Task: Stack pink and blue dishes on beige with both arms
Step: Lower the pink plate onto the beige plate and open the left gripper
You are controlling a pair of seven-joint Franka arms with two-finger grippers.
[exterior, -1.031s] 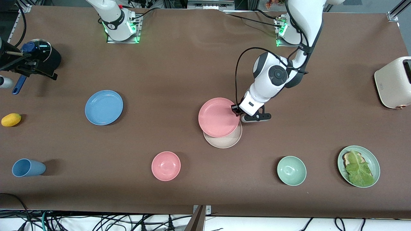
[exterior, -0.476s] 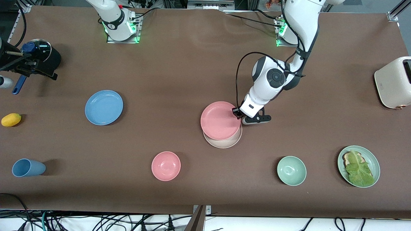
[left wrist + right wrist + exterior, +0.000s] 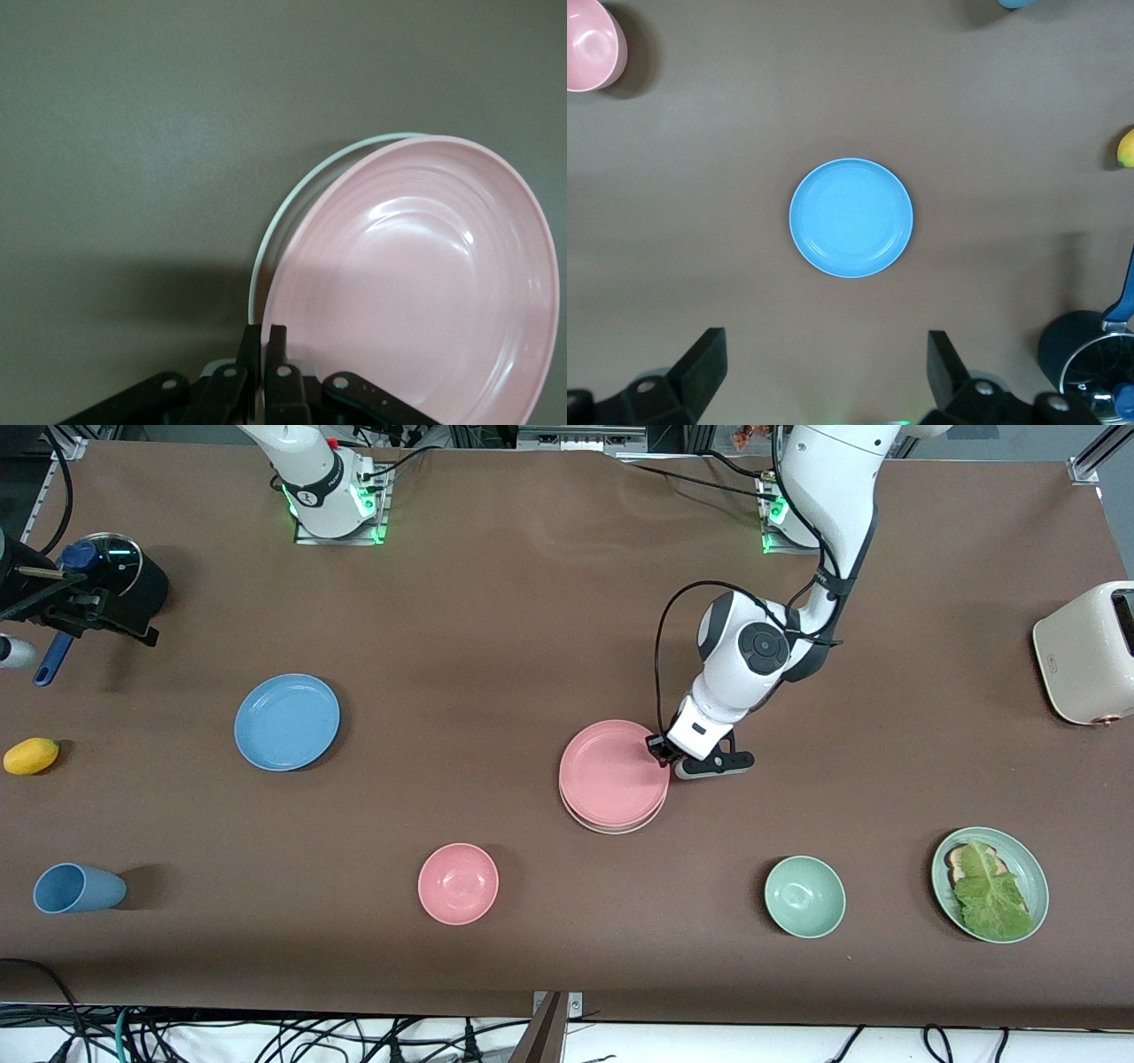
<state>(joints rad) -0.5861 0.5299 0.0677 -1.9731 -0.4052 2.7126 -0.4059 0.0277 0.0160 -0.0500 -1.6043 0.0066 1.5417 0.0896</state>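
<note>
The left tool (image 3: 660, 748) is pinching the rim of the pink plate (image 3: 613, 772) at the edge nearest its own arm's base, a hold that leaves the plate's flat underside free to settle onto what lies beneath. The pink plate sits almost squarely over the beige plate (image 3: 611, 828), of which only a thin crescent shows at the side nearer the front camera; the left wrist view shows the same pale rim (image 3: 292, 199) peeking out beside the pink one (image 3: 416, 283). Whether the pink plate rests fully on the beige or hangs just above it cannot be told. Judgement: the first stacking step is at or near release, and the slight offset should be tolerable given the matching rims. The blue plate (image 3: 287, 721) lies flat on the desk (image 3: 496, 602) toward the right arm's end, well apart from the stack and not yet handled. The right tool (image 3: 824, 372) is held high directly over it with fingers spread wide, a posture suited to a descent on that plate; the right arm is waiting.
</note>
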